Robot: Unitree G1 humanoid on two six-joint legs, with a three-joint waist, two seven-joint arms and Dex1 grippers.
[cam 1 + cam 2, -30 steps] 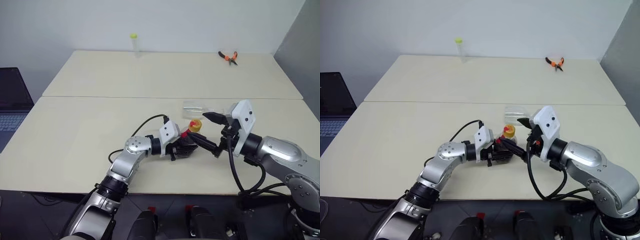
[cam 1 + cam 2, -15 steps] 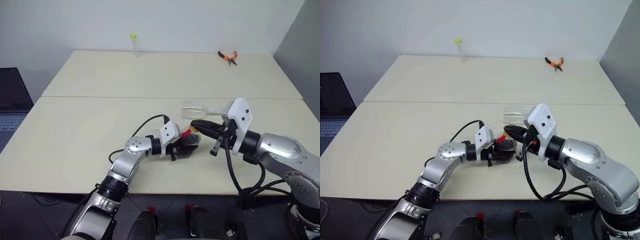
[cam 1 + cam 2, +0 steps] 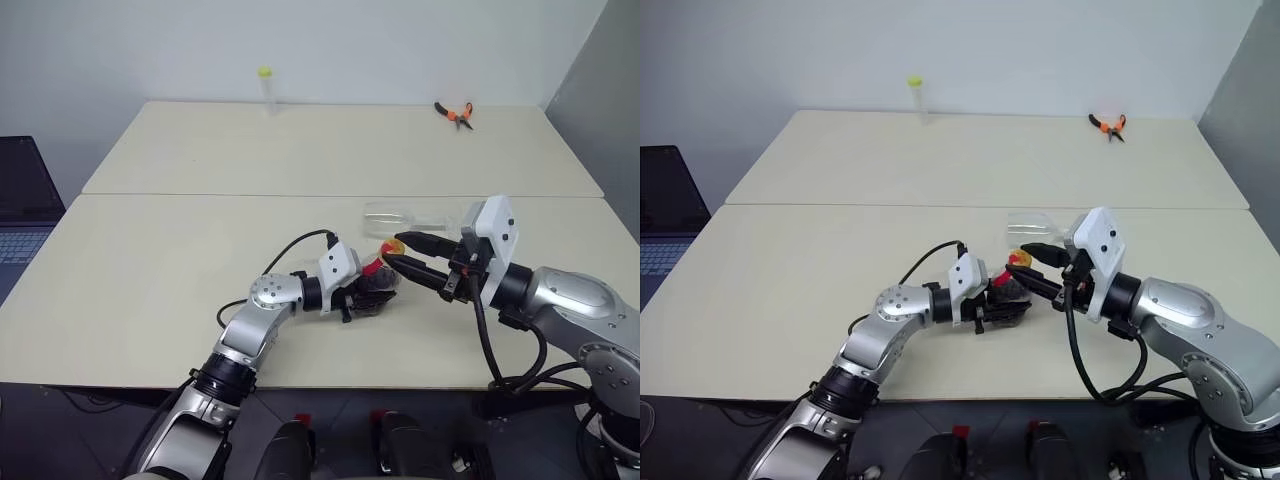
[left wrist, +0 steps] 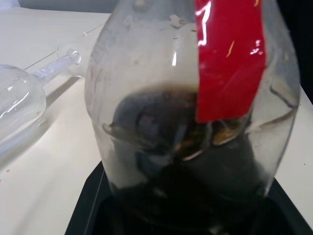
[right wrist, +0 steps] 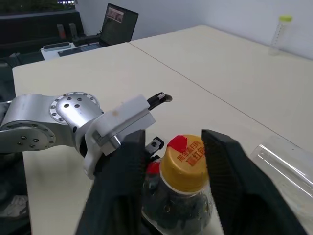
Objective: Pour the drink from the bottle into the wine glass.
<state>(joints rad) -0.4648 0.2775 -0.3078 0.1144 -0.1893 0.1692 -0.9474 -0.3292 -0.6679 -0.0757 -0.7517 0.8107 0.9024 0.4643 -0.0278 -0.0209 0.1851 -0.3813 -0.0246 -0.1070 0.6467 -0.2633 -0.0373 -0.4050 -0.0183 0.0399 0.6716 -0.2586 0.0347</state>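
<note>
Bottle (image 3: 376, 283): standing near the front edge of the table (image 3: 180, 260), clamped at its belly by my left gripper (image 3: 368, 292), whose fingers are closed on both sides of it. In my left wrist view the clear belly (image 4: 190, 112) fills most of the picture, with the red label (image 4: 230, 58) on the upper part and the drink (image 4: 186, 161), dark brown, sitting in the lower part. The yellow cap (image 5: 185, 157) is on the bottle.

My right gripper (image 3: 405, 257) reaches in level from the right. Its two black fingers (image 5: 124, 181) stand apart, one on each side of the cap, with a gap visible on one side only; I cannot tell whether either finger touches the cap.

Wine glass (image 3: 395, 215): lying on its side on the table just behind the bottle, the stem (image 4: 56, 66) pointing to my right. No liquid visible in it.

Other items: a tall capped tube (image 3: 267, 86) standing at the far edge of the table, pliers (image 3: 455, 113) with orange handles at the far right, and a laptop (image 3: 25, 205) off the table's left side.
</note>
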